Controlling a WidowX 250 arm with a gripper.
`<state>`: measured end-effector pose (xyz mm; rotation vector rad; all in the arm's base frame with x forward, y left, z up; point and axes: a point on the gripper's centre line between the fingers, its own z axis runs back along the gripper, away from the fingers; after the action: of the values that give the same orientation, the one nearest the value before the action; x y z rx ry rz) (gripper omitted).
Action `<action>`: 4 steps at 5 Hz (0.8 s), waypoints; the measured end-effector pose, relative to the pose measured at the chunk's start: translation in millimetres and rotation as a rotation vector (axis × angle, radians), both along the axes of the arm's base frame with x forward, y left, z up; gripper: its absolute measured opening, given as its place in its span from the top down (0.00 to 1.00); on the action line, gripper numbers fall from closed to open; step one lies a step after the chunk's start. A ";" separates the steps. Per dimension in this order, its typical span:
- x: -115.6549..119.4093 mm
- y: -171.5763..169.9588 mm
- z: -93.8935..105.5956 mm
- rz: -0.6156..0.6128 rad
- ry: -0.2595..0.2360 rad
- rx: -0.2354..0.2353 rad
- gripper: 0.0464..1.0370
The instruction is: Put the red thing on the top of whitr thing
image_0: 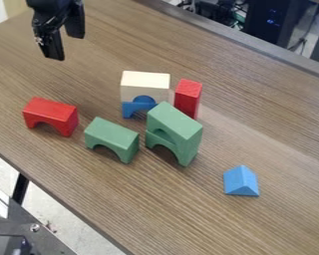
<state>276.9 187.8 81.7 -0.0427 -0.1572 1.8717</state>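
1. The top edge cuts off the claw (pixel 66 48); its fingers stand apart, empty.
2. Beside the white block (pixel 145 86), an upright red block (pixel 187 97) is partly hidden by green (pixel 175 122).
3. A red arch (pixel 50 113) sits leftward.

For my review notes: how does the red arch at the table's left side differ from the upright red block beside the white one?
The red arch has a curved cutout underneath; the upright red block shows only flat faces here. The arch sits wide and low, while the upright block stands taller than it is wide. The arch is off by itself; the upright block is right beside the white block. Both share a similar red.
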 end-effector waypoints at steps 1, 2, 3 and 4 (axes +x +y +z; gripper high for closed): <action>-2.5 -1.6 -8.5 0.003 0.023 -0.019 0.04; -16.7 2.0 -3.9 -0.013 0.059 -0.068 0.04; -30.1 8.8 15.9 -0.024 0.022 -0.057 0.04; -48.0 6.2 11.8 -0.036 0.034 -0.080 0.04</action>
<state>228.9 194.0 93.5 -0.0685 -0.0578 1.8416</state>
